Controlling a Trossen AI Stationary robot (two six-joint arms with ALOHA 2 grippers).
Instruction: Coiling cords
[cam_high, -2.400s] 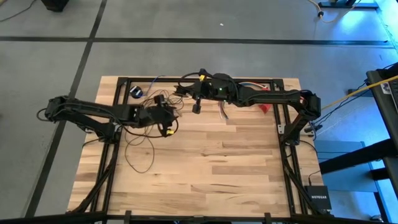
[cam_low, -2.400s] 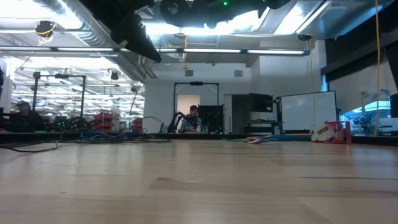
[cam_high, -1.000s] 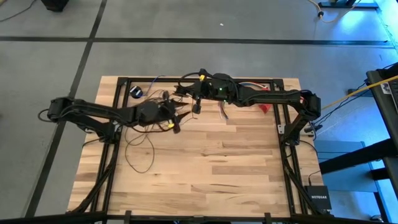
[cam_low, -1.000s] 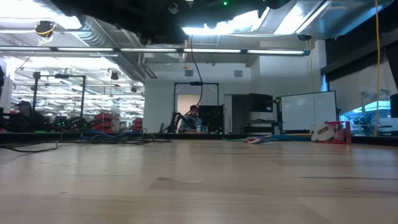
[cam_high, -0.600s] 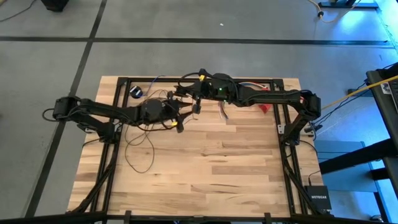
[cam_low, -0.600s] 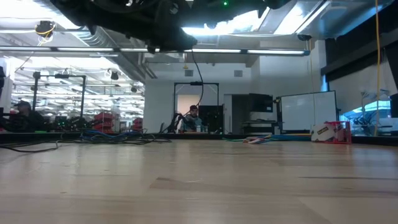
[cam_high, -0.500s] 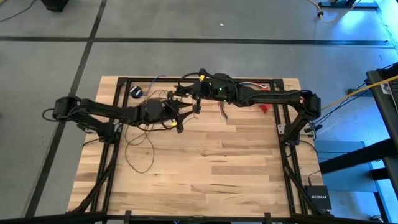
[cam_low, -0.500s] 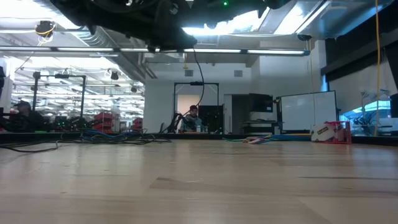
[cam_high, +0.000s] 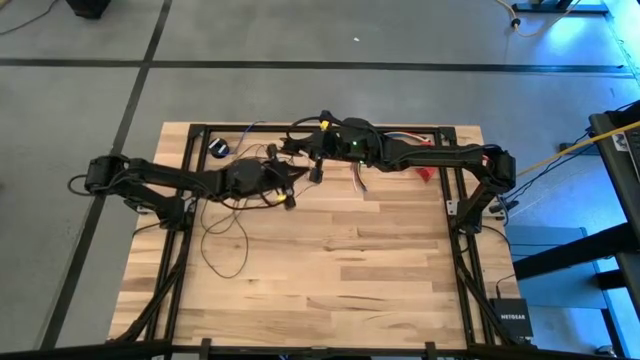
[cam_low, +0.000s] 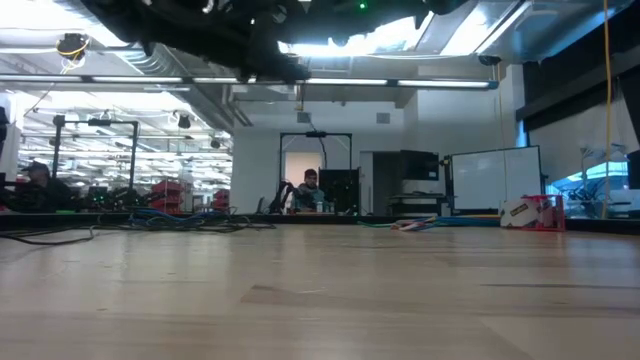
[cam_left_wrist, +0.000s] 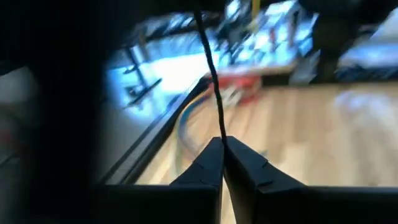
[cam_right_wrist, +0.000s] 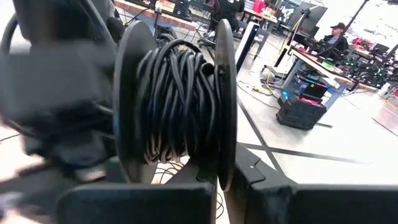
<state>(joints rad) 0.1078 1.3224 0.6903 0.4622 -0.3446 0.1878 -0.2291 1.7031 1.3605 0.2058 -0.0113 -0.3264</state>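
Both arms are matte black — slender, jointed links running from bases at the table's side edges. A small green light glows on the right arm's wrist housing. The left gripper (cam_left_wrist: 222, 163) ends in two dark, tapering wedge fingers (cam_left_wrist: 249, 171) with stepped, notched inner edges — plain, unmarked.

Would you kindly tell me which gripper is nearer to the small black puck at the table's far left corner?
Left. The left gripper sits a short way right of the puck; the right gripper, holding the spool, is farther right.
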